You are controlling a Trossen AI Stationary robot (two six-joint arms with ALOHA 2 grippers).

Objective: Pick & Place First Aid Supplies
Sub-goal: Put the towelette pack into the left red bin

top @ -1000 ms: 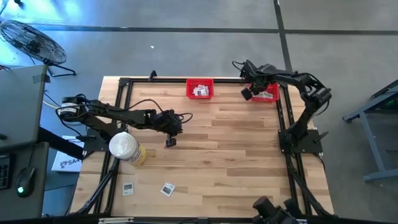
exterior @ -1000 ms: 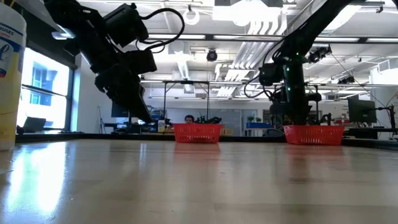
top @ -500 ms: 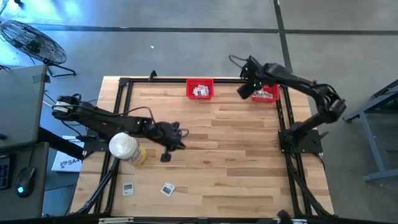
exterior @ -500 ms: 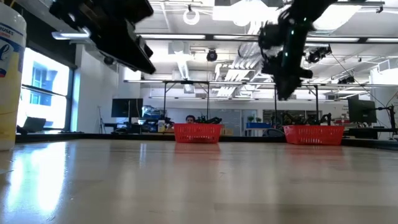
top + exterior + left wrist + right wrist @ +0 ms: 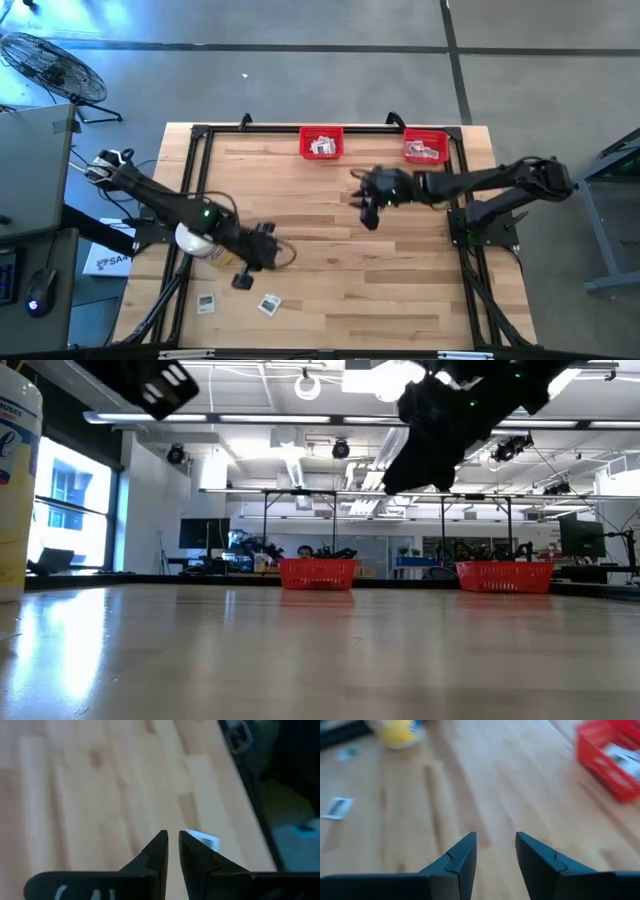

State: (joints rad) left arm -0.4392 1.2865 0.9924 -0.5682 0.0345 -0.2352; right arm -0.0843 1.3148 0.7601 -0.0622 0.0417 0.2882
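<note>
**Two packets left on the counter, both claws empty**

In the overhead view two packets lay at the lower left of the frame: one (image 5: 269, 304) just below the left claw (image 5: 241, 281), the other (image 5: 205, 303) farther left, near the counter (image 5: 380, 270) edge. More packets sat in the two red bins (image 5: 321, 142) at the top edge. The left claw hovered over the lower-left boards beside the white canister (image 5: 200, 236), its fingers (image 5: 159, 851) nearly together with only a thin gap and nothing between them; a packet (image 5: 203, 840) showed just past the fingertips. The right claw (image 5: 368, 214) hung over the middle of the counter, right of centre, fingers (image 5: 465, 855) moderately apart and empty.

The packets looked thin, light and flat (probably slick-wrapped), so they would likely slide or flex rather than resist. A pinch across the short edges, with the fingertips pressed down onto the wood, seemed the safest hold; the narrow left claw would have to widen first. A glancing touch could skate a packet toward the edge.
</note>
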